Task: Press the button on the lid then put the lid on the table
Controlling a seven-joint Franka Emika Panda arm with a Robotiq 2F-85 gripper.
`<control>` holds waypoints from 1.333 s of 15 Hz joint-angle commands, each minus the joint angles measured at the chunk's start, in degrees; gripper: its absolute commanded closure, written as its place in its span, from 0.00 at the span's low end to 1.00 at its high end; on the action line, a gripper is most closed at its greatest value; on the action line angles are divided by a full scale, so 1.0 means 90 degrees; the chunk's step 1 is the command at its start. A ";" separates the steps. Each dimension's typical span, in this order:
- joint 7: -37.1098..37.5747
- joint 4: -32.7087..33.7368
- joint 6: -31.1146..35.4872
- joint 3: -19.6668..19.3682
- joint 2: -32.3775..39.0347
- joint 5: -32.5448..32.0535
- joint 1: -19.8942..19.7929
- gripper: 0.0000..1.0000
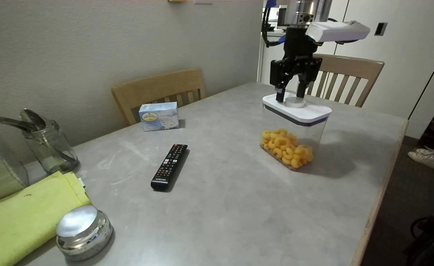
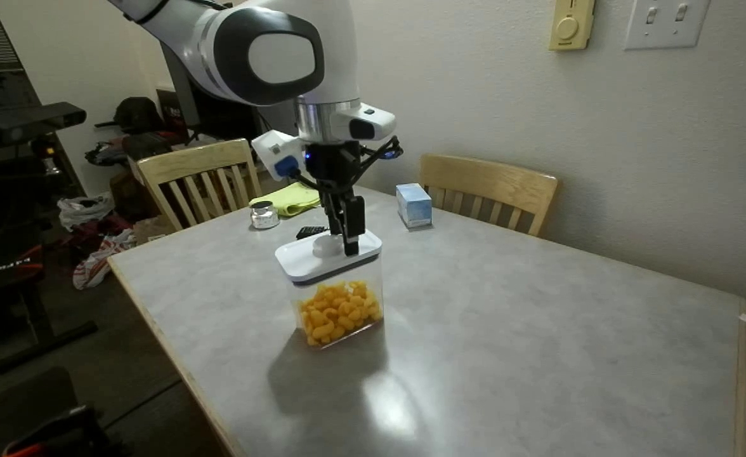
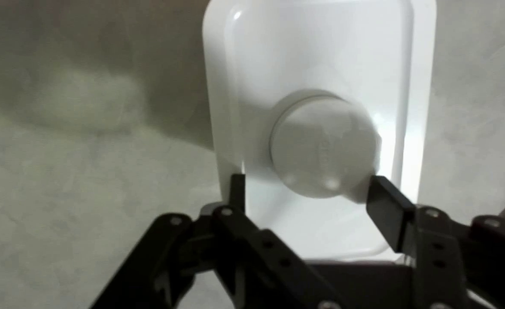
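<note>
In the wrist view the claw (image 3: 308, 184) has its jaws well apart, gripping nothing, over the lid (image 3: 321, 47) and near the button (image 3: 324, 146), while the clear container (image 1: 308, 135) below the claw appears only in both exterior views.

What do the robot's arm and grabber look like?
The arm is white and rounded, with a black ring around a pale oval and a silver band. The gripper is black with two blunt fingers. Dark cables loop near its top.
</note>
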 commanded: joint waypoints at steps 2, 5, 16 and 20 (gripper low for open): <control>-0.0026 -0.0226 0.0085 0.0007 -0.0128 0.0096 0.0011 0.18; -0.0015 -0.0287 0.0094 0.0019 -0.0152 0.0101 0.0020 0.17; 0.0042 -0.0459 0.0129 0.0050 -0.0291 0.0125 0.0066 0.33; 0.0112 -0.0618 0.0156 0.0069 -0.0413 0.0127 0.0123 0.18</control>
